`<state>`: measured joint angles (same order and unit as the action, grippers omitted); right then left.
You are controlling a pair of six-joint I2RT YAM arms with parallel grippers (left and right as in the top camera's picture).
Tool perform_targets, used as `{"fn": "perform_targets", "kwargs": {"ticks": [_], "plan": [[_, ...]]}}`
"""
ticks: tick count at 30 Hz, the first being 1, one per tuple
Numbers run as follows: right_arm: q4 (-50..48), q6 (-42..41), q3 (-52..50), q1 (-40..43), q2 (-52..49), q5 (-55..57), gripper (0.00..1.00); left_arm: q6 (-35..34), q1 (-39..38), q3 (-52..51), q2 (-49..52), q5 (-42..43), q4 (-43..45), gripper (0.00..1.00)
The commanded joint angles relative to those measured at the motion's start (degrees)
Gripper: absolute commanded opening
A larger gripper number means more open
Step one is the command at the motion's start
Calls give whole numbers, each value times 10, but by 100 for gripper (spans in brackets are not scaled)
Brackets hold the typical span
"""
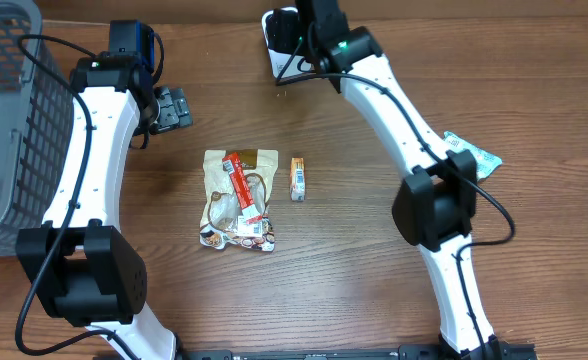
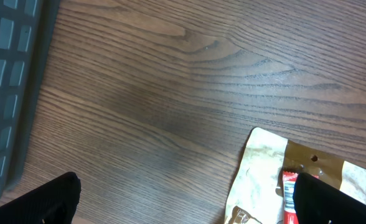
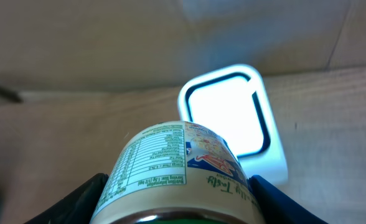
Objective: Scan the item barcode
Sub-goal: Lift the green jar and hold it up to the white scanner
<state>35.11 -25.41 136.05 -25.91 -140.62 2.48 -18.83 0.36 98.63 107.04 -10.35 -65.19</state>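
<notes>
A labelled can (image 3: 177, 165), grasped by the right hand (image 3: 178, 202), is held just before the lit scanner (image 3: 226, 115) at the worktop's (image 1: 354, 250) far edge. No barcode shows on its visible side, so the scan seems underway, not confirmed. The left hand (image 2: 189, 202) hangs released, far left.

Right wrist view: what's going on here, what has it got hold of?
The right gripper is clamped on a labelled can, holding it in front of the lit scanner at the far edge of the table. Whether the barcode faces the scanner I cannot tell. The left gripper hangs open beside the snack pouch, holding nothing. A small box lies right of the pouch, a teal packet near the right arm, a basket at the left.
</notes>
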Motion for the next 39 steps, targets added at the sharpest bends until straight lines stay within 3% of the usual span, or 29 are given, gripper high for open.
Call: {"fn": "perform_targets", "kwargs": {"ticks": [1,15,39], "plan": [[-54,4,8,0,-31,60,4,13,-4,9,-10,-6,-1,100],[-347,4,8,4,-124,64,4,13,-4,9,-10,-6,-1,100],[-359,1,8,12,-128,80,4,13,-4,9,-10,-6,-1,100]]}}
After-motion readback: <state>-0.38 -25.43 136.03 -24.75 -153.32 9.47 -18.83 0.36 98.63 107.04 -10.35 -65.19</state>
